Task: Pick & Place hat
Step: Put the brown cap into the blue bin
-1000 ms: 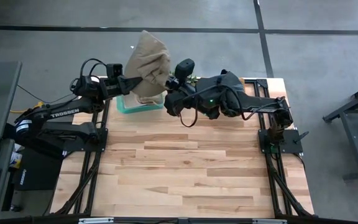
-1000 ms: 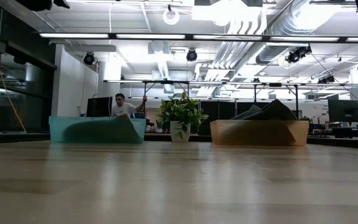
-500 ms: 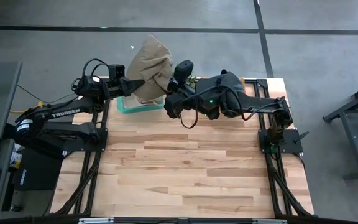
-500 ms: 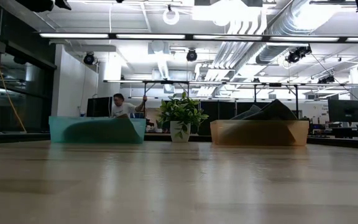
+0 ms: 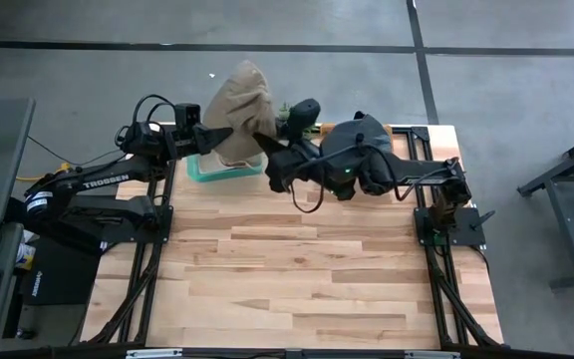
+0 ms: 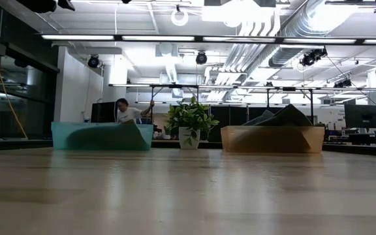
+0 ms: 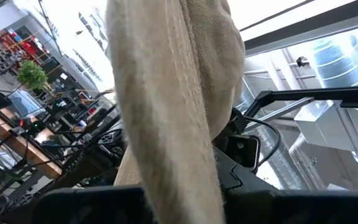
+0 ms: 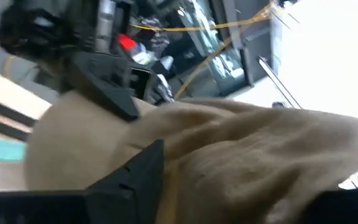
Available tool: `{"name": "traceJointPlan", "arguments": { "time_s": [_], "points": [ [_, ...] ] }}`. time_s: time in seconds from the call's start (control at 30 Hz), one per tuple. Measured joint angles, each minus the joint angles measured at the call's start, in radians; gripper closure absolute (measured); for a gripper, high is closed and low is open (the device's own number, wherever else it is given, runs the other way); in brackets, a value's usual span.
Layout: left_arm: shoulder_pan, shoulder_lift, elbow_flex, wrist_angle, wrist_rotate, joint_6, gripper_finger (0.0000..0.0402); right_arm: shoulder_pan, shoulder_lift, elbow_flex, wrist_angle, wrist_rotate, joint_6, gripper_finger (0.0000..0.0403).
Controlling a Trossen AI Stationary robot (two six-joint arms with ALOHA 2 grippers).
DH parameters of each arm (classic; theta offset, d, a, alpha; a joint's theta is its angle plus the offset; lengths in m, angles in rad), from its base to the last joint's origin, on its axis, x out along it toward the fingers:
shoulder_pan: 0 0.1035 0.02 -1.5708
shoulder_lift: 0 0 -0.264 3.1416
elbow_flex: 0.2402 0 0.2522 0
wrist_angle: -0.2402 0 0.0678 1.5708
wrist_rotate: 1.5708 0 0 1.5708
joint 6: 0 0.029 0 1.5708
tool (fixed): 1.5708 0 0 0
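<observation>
Tan knit hat (image 5: 239, 97) hangs above the teal bin (image 5: 210, 170) at the table's far edge, pinched in the left gripper (image 5: 219, 134), whose fingers are clamped together on its fabric. The right gripper (image 5: 270, 146) sits against the hat's other side, fingers apart astride the cloth. A potted plant (image 6: 190, 121) stands between the two bins.

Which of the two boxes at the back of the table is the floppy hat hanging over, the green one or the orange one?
The green one. The tan hat, pinched by the left gripper, hangs above the teal bin. The orange bin sits further right, under the right arm.
</observation>
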Motion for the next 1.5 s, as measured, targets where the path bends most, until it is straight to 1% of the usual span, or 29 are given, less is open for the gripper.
{"name": "traceJointPlan", "arguments": {
  "time_s": [0.13, 0.3, 0.6, 0.7, 0.83, 0.97, 1.07, 1.3, 1.4, 1.5],
  "points": [
    [0.000, 0.000, 0.000, 0.004, -0.018, 0.014, 0.0401, 0.000, -0.008, 0.001, 0.042, 0.058, -0.027, 0.0184],
    [0.000, 0.000, 0.000, 0.007, -0.043, 0.041, 0.0401, 0.002, -0.017, 0.001, 0.060, 0.070, -0.023, 0.0166],
    [0.001, -0.010, 0.000, -0.016, -0.126, 0.138, 0.0401, 0.003, -0.020, 0.001, 0.121, 0.124, -0.031, 0.0164],
    [0.001, -0.010, 0.000, -0.034, -0.171, 0.173, 0.0401, 0.002, -0.020, 0.001, 0.188, 0.177, -0.047, 0.0164],
    [0.001, -0.010, 0.000, -0.038, -0.213, 0.221, 0.0401, -0.002, -0.022, 0.001, 0.332, 0.255, -0.102, 0.0164],
    [0.001, -0.010, 0.000, -0.049, -0.216, 0.227, 0.0401, -0.001, -0.023, 0.001, 0.429, 0.268, -0.178, 0.0164],
    [0.001, -0.010, 0.000, -0.050, -0.215, 0.227, 0.0401, -0.001, -0.023, 0.001, 0.433, 0.279, -0.185, 0.0164],
    [0.001, -0.010, 0.000, -0.047, -0.215, 0.283, 0.0401, -0.020, -0.022, 0.001, 0.462, 0.419, -0.188, 0.0164],
    [0.001, -0.014, 0.000, -0.050, -0.210, 0.350, 0.0401, -0.020, -0.025, 0.001, 0.461, 0.453, -0.188, 0.0164],
    [0.001, -0.038, 0.000, -0.078, -0.207, 0.477, 0.0401, -0.015, -0.033, 0.001, 0.461, 0.479, -0.188, 0.0164]
  ]
}}
